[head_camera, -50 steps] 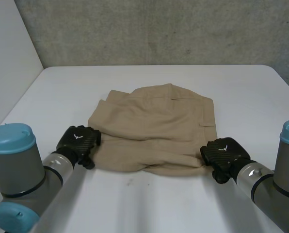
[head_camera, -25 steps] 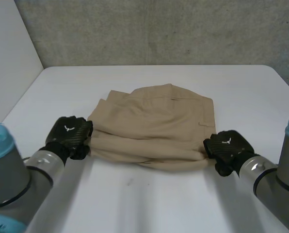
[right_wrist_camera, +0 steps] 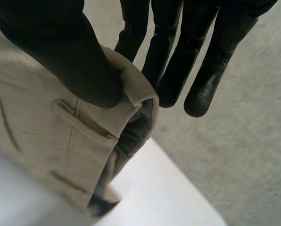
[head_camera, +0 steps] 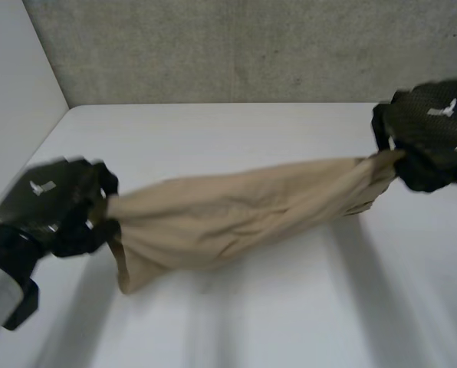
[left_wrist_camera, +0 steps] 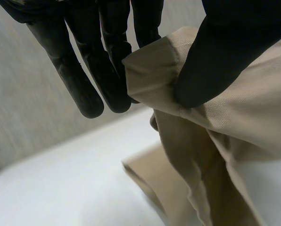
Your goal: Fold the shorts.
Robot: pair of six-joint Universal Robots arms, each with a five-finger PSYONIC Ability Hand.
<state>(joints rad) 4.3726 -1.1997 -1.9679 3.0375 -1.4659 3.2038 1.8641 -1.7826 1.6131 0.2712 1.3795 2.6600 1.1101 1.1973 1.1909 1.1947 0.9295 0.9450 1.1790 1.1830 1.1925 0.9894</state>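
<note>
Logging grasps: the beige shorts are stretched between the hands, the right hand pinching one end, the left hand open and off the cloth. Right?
No: the left hand pinches its end of the beige shorts too, thumb against fingers, as the left wrist view shows. The rest holds: the right hand pinches the other end.

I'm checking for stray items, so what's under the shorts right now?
White table shows below the shorts, which hang between the left robot hand and right robot hand. The strip behind the cloth is hidden.
</note>
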